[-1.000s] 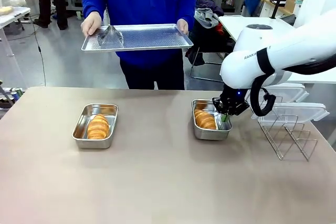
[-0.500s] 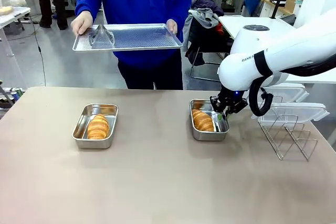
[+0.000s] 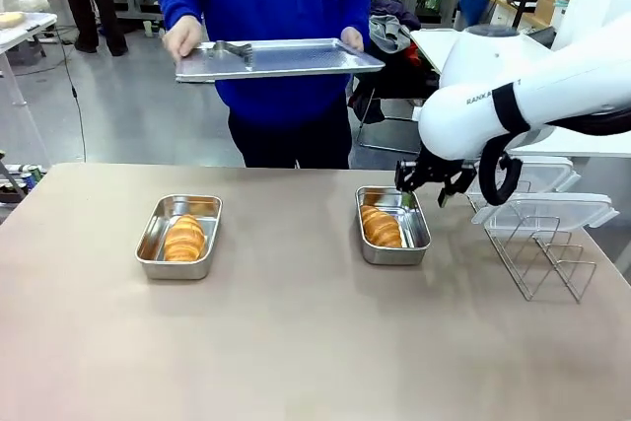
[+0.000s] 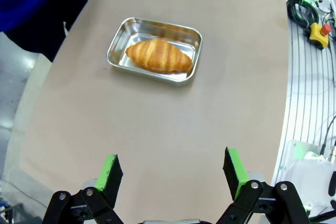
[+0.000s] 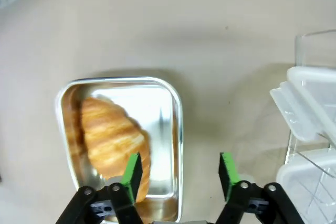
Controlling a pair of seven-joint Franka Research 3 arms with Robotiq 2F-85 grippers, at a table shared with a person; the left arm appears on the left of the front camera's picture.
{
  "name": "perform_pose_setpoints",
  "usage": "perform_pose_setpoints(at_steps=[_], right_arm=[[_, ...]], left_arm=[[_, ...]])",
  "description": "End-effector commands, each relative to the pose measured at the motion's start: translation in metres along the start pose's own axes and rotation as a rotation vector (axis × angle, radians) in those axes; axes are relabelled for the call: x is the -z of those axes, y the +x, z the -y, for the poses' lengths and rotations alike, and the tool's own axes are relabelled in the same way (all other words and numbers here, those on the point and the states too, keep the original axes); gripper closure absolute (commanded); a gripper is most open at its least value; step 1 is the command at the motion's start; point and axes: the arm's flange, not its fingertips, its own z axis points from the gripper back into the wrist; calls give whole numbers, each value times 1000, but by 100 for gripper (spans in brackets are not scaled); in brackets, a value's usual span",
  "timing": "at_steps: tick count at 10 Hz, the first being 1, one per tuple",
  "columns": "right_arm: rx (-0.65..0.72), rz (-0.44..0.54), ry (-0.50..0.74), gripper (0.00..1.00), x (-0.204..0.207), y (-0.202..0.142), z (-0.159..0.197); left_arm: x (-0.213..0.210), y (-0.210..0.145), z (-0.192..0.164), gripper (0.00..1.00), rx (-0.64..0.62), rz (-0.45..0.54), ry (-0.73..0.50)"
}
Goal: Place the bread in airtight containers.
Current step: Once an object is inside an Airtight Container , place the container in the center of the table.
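Right pincer: we see the right gripper point(image 3: 426, 187) hanging above the far right corner of the right-hand small shiny rectangular steel tin point(image 3: 425, 236), clear of its rim, its green pads spread with nothing between them.
Bread by that pincer: one golden-brown ridged croissant point(image 3: 381, 227) lies inside this tin, lower than the fingers and towards the robot's left of them.
Right wrist view: here the right gripper point(image 5: 179, 169) looks straight down. The croissant point(image 5: 113, 140) runs under one green pad, while the tin's rim point(image 5: 179, 124) falls in the gap between the two pads.
Left pincer: the left gripper point(image 4: 173, 174) is spread wide and empty over bare beige table point(image 4: 157, 129), well apart from the other steel tin point(image 4: 113, 55), which holds the second croissant point(image 4: 158, 56).
Front view adds: a person in blue at the far side holds a flat perforated metal tray point(image 3: 296, 58) level in both hands, and the left tin point(image 3: 148, 244) shows with its croissant point(image 3: 183, 239).
Wrist view adds: clear plastic lids point(image 5: 310, 103) on a wire rack point(image 3: 542, 253), seen close, just beside the right tin.
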Motion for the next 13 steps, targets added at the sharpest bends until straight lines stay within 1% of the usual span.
perform_pose_setpoints(at_steps=[1, 2, 3, 4, 6, 8, 9, 10, 12, 13], right_arm=[[-102, 144, 16, 0, -41, -26, -4], [-216, 207, 62, 0, -71, -34, -1], [-356, 250, 96, 0, -94, -40, 11], [-453, 287, 148, 0, -114, -46, 28], [-609, 365, 226, 0, -143, -58, 67], [-755, 407, 365, 0, -157, -66, 107], [-780, 441, 411, 0, -159, -69, 124], [-773, 471, 451, 0, -160, -71, 138], [-738, 500, 469, 0, -158, -71, 150], [-733, 487, 464, 0, -159, -69, 155]], left_arm=[[0, -1, 1, 0, 13, 1, -8], [0, -1, 1, 0, 13, 1, -8], [0, -1, 1, 0, 13, 1, -8], [0, -1, 1, 0, 13, 1, -8], [0, -1, 1, 0, 13, 1, -8], [0, -1, 1, 0, 13, 1, -8], [0, -1, 1, 0, 13, 1, -8], [0, -1, 1, 0, 13, 1, -8], [0, -1, 1, 0, 13, 1, -8], [0, -1, 1, 0, 13, 1, -8]])
